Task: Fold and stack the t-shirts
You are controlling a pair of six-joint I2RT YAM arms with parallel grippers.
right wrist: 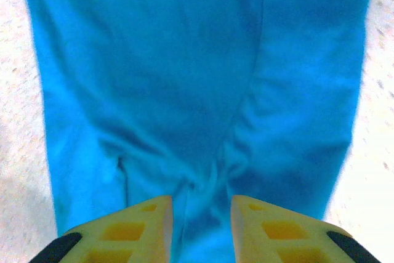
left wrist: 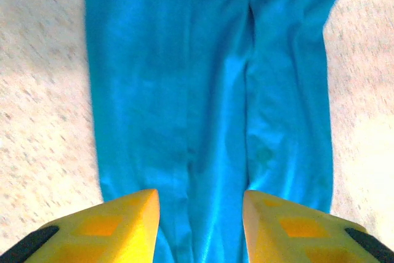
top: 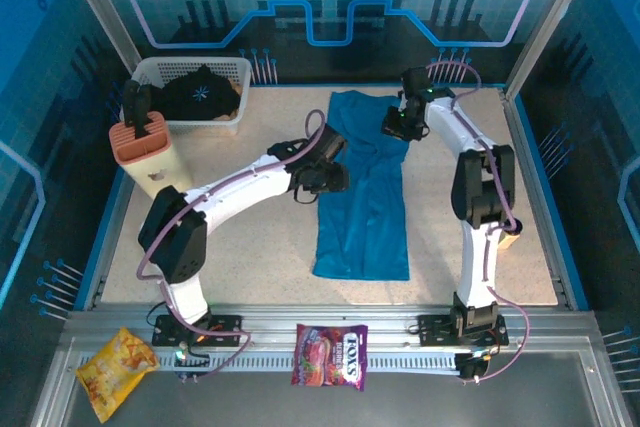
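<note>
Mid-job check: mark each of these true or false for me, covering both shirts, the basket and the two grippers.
1. The teal t-shirt lies on the table as a long strip. True.
2. The black t-shirt is stacked on the teal one. False: it sits in the white basket.
3. The left gripper is shut. False: its fingers stand apart over teal cloth.
4. The right gripper is open. True.
</note>
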